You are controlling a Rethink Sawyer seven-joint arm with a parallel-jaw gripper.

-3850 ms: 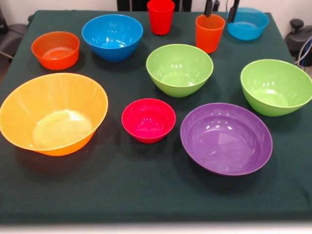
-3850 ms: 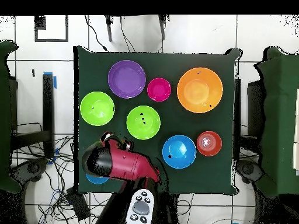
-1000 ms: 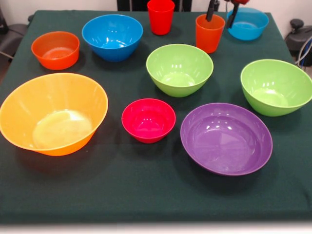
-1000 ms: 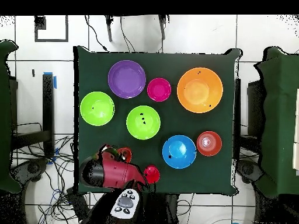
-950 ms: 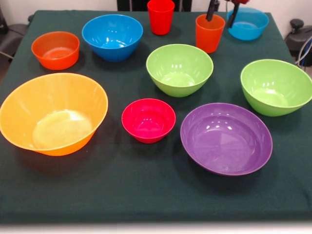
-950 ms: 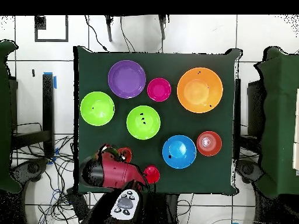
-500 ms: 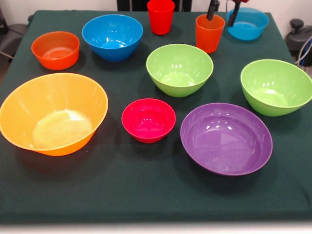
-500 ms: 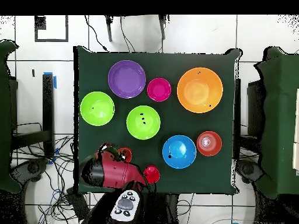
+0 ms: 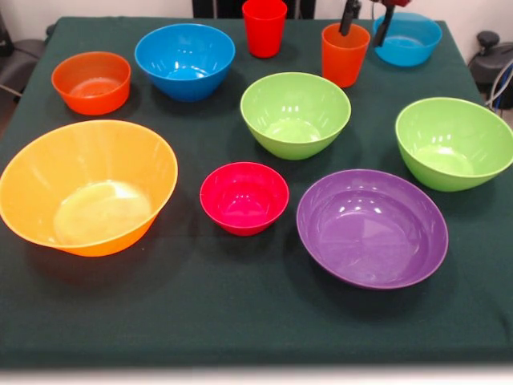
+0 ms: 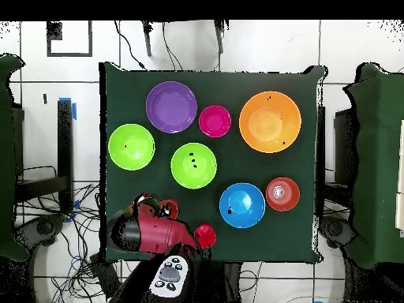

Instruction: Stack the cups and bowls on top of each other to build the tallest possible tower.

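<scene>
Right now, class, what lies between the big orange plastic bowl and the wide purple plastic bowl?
The small crimson bowl sits between the big orange bowl and the wide purple bowl, touching neither; both the front and overhead views show it.

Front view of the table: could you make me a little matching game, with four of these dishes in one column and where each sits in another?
Things:
1. big orange bowl
2. purple bowl
3. red cup
4. small crimson bowl

Places in the front view:
A. far edge, near the middle
B. near right
C. near left
D. centre, between the two widest bowls

Pairs: 1-C, 2-B, 3-A, 4-D
</scene>
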